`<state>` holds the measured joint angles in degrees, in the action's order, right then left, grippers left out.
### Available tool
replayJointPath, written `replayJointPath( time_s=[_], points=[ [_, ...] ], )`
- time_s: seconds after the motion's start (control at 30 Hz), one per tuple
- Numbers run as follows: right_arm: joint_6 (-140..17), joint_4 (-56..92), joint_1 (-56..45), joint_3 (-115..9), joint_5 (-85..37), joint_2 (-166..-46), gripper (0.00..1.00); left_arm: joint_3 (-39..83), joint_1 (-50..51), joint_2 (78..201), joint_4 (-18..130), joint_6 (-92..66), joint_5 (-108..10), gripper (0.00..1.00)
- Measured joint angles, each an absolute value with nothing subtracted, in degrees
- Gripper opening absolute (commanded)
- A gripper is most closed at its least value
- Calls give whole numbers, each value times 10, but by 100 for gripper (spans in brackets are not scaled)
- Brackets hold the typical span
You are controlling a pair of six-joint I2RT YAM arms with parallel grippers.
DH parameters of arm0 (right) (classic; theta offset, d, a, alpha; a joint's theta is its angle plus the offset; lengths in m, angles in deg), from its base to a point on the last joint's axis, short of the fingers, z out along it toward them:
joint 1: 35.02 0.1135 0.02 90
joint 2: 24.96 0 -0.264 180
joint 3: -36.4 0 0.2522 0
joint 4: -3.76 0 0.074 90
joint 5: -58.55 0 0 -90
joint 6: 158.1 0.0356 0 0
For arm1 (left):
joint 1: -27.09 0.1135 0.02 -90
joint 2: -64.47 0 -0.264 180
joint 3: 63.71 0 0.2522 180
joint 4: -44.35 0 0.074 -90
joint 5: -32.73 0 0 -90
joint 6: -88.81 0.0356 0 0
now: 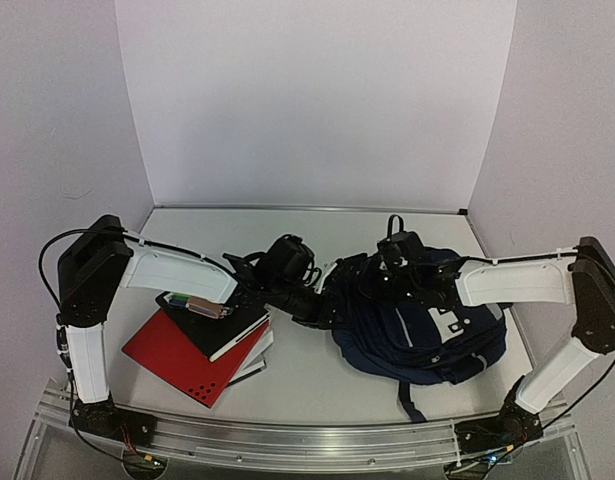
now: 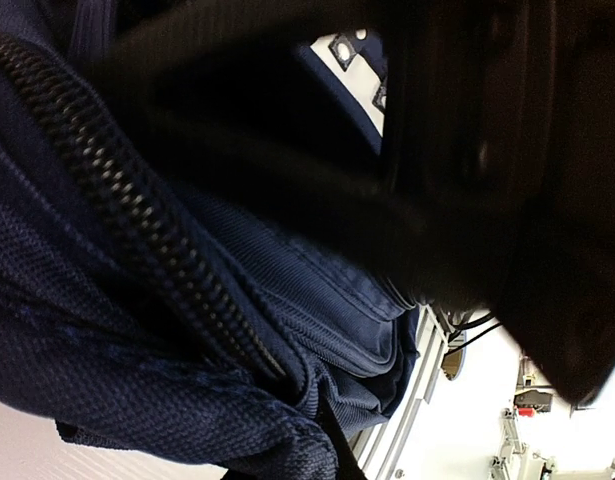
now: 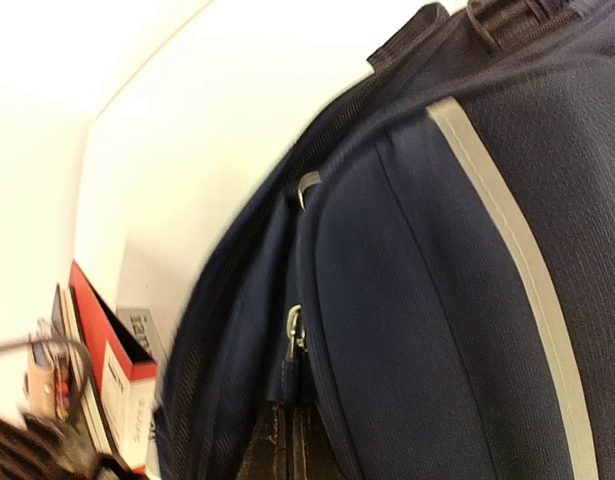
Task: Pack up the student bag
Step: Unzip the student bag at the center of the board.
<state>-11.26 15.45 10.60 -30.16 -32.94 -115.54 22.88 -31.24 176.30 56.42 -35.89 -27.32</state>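
Observation:
The student bag [image 1: 427, 335], dark navy with thin white stripes, lies on the table right of centre. My left gripper [image 1: 325, 303] reaches across to the bag's left edge. In the left wrist view it [image 2: 337, 455] is shut on a fold of navy fabric beside a black zipper [image 2: 137, 220]. My right gripper [image 1: 392, 270] sits on the bag's top. In the right wrist view its pads [image 3: 272, 450] are pressed together on the navy tab hanging from a metal zipper pull [image 3: 295, 335]. A grey-white stripe [image 3: 517, 250] runs down the bag panel.
A stack of books lies left of the bag: a red book [image 1: 177, 360] over white and grey ones and a black notebook [image 1: 222, 325] on it, with a small case [image 1: 192, 303] on top. White walls enclose three sides. An aluminium rail [image 1: 287, 440] runs along the near edge.

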Motion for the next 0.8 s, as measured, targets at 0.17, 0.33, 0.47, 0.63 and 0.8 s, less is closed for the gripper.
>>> replayJointPath(
  time_s=[0.17, 0.33, 0.47, 0.63, 0.8],
  points=[
    [-84, 159, 99, -322, -356, -1169, 0, 211, -313, 1763, 548, -363, -276, 0],
    [-49, 160, 90, -347, -368, -1199, 0, 207, -313, 1763, 541, -372, -287, 0],
    [-23, 159, 83, -358, -370, -1217, 0, 202, -313, 1763, 540, -375, -301, 0],
    [-25, 158, 75, -377, -374, -1233, 13, 197, -312, 1762, 540, -387, -315, 0],
    [-99, 137, 55, -419, -363, -1236, 51, 197, -300, 1762, 553, -410, -301, 0]
  ],
)
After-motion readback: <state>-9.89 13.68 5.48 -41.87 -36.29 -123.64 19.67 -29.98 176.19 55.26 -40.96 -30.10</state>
